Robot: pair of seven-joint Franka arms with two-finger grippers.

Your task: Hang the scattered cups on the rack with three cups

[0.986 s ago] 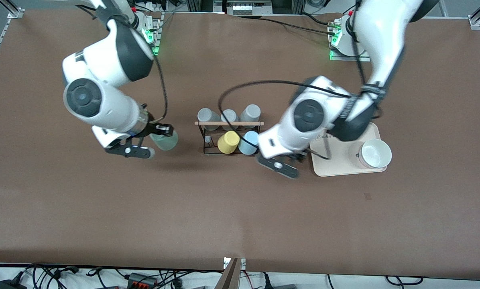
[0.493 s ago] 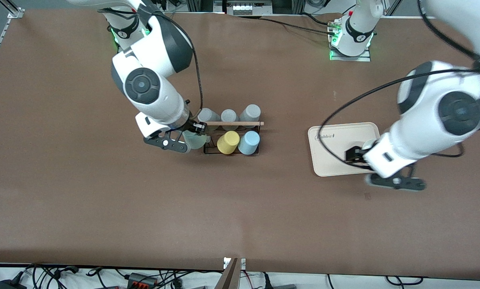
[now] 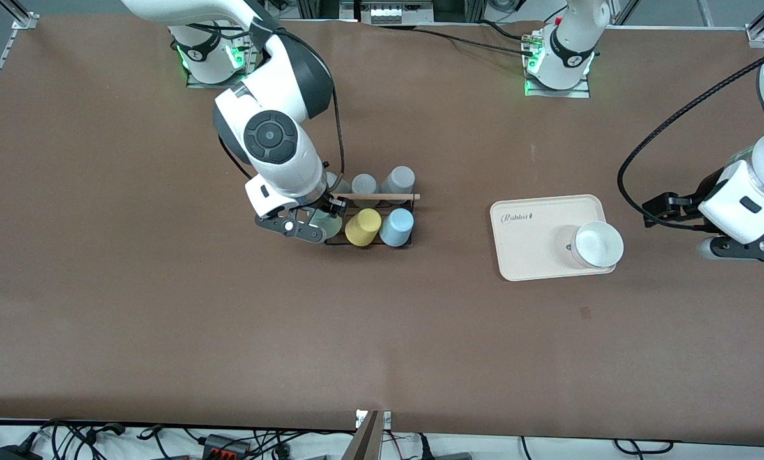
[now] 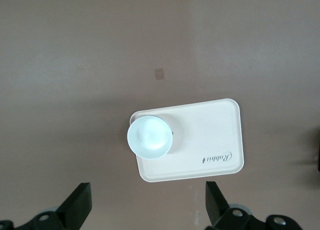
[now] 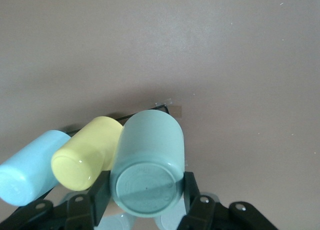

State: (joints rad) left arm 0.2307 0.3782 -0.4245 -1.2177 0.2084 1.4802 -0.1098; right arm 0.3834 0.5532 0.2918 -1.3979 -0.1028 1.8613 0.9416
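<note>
One mint cup (image 5: pixel 147 165) in right gripper (image 3: pixel 305 228), apparently over rack (image 3: pixel 369 220) end

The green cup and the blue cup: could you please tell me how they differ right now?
The green cup is pale mint; the blue cup is light blue. The right gripper is shut on the green cup at the right arm's end of the rack, while the blue cup sits on the rack ungripped, at the other end beside the yellow cup. Both are plain, handleless, similar in size and tilted.

Right gripper (image 5: pixel 146 197) clamps mint cup (image 5: pixel 148 160) beside yellow cup (image 5: pixel 87 155).
</note>
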